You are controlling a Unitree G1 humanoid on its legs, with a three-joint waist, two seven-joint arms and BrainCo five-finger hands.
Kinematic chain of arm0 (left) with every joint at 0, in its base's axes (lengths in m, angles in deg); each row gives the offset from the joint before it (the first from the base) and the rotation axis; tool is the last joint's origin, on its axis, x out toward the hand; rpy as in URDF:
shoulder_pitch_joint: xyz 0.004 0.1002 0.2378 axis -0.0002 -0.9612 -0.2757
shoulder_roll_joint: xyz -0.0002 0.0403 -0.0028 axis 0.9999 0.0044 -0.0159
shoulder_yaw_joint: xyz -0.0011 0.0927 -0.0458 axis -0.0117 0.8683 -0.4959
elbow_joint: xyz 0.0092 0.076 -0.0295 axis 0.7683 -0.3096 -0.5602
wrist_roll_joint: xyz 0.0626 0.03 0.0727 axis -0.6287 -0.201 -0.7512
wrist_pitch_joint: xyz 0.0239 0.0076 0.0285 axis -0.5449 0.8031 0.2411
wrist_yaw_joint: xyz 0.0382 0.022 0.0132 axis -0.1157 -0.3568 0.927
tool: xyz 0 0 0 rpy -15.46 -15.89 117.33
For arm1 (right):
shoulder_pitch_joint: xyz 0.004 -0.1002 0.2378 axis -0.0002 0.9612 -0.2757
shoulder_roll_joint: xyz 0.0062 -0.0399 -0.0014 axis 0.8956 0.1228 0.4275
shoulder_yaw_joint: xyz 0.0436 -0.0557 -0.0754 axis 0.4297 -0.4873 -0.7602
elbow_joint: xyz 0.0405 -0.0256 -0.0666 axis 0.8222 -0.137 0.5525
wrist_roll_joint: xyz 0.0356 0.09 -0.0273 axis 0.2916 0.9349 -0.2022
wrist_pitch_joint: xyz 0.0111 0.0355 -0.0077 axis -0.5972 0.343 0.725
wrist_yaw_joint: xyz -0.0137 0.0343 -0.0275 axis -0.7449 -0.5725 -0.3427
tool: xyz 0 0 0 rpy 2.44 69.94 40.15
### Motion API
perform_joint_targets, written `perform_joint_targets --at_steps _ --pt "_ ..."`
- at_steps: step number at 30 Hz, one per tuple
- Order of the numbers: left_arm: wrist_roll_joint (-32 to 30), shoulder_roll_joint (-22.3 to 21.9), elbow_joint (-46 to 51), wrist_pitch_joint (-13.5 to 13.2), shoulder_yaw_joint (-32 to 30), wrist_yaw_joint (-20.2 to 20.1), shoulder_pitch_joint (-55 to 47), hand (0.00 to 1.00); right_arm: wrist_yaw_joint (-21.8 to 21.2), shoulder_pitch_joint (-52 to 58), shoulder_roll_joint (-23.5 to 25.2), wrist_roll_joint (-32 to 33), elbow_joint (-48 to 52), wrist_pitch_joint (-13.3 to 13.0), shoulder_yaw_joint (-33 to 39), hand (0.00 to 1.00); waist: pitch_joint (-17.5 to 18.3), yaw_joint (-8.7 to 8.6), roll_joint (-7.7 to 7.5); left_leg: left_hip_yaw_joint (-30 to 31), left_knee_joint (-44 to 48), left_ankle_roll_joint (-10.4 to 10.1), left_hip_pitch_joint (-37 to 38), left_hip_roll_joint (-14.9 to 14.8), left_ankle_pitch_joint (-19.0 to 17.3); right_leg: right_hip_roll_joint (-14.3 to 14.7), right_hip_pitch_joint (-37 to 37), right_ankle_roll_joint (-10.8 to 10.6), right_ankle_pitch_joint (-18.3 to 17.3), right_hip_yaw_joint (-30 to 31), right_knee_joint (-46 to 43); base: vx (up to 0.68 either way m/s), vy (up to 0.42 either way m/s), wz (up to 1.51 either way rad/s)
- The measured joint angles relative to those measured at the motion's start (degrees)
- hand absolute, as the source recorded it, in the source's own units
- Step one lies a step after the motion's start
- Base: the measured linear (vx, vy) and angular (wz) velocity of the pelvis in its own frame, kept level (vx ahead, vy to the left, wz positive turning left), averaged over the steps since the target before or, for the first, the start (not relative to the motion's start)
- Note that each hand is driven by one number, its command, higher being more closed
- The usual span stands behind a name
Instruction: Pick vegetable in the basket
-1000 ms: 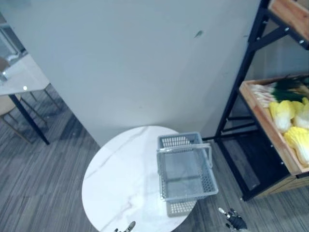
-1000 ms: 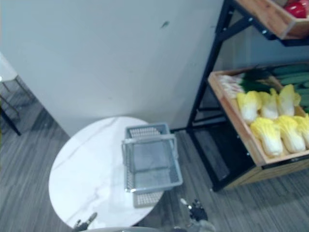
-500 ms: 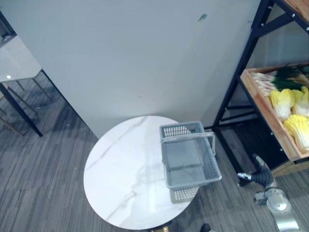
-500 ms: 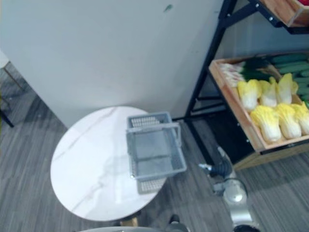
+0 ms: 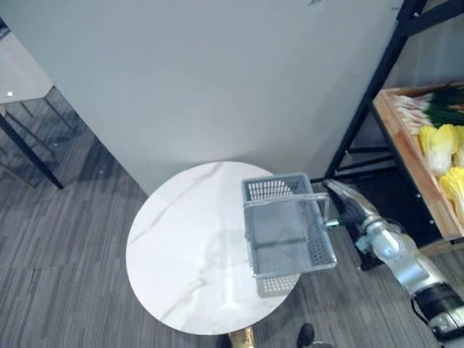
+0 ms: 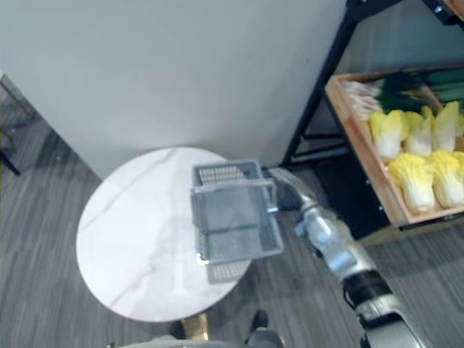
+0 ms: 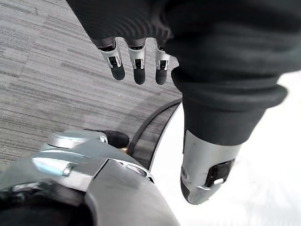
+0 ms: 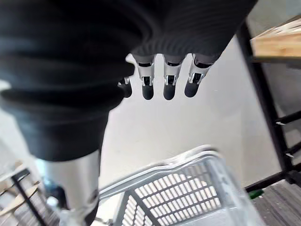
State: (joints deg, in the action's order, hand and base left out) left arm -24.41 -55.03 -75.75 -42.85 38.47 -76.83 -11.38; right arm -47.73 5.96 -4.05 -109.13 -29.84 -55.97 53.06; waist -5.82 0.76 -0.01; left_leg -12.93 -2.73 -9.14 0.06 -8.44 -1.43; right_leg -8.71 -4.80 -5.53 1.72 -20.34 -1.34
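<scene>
An empty grey plastic basket [image 5: 251, 235] with its handle upright stands on the right side of a round white marble table [image 5: 181, 246]. My right hand [image 5: 345, 204] reaches in from the right and hovers just beside the basket's right rim, near the handle. Its fingers [image 8: 165, 83] are straight and open above the basket [image 8: 183, 188], holding nothing. Yellow napa cabbages [image 6: 413, 170] and green leeks [image 5: 431, 110] lie in a wooden crate [image 5: 406, 159] on the shelf to the right. My left hand [image 7: 136, 61] hangs low by the table's edge, fingers relaxed and empty.
A black metal shelf frame [image 5: 373, 90] stands right of the table, close to my right arm. A pale wall panel [image 5: 217, 80] rises directly behind the table. Another table with thin black legs [image 5: 25, 141] stands at the far left on the grey floor.
My right arm has lifted from low at the right and swung left, bringing the hand up beside the basket. The camera has also shifted.
</scene>
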Motion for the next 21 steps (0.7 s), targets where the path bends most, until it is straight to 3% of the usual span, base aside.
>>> perform_joint_targets --at_steps 7,14,21 --pt "0.9 0.1 0.8 0.0 1.2 -0.4 1.1 0.0 -0.8 -12.5 3.7 -2.3 -9.3 0.6 -7.6 0.0 -1.8 2.69 -0.79 2.8 0.5 0.2 -1.9 0.5 0.4 -0.4 0.2 0.1 0.2 -1.2 0.7 0.01 0.001 0.2" --pt "1.1 0.6 1.2 0.0 0.8 -0.4 1.4 0.0 -1.0 -15.9 8.4 -2.4 -15.2 2.6 -8.0 0.0 -3.6 3.02 -2.01 2.9 0.4 0.3 -1.9 0.8 0.5 -0.6 0.6 0.0 0.6 -1.2 1.3 0.0 0.0 0.0" --pt "1.1 0.8 1.3 -0.1 0.9 -0.4 2.0 0.0 -1.0 -19.8 9.6 -4.5 -21.6 3.5 -7.8 0.0 -5.6 3.13 -2.23 3.7 -0.3 0.3 -1.9 0.9 1.1 -0.6 0.8 0.1 0.7 -1.8 1.5 0.0 -0.004 0.04"
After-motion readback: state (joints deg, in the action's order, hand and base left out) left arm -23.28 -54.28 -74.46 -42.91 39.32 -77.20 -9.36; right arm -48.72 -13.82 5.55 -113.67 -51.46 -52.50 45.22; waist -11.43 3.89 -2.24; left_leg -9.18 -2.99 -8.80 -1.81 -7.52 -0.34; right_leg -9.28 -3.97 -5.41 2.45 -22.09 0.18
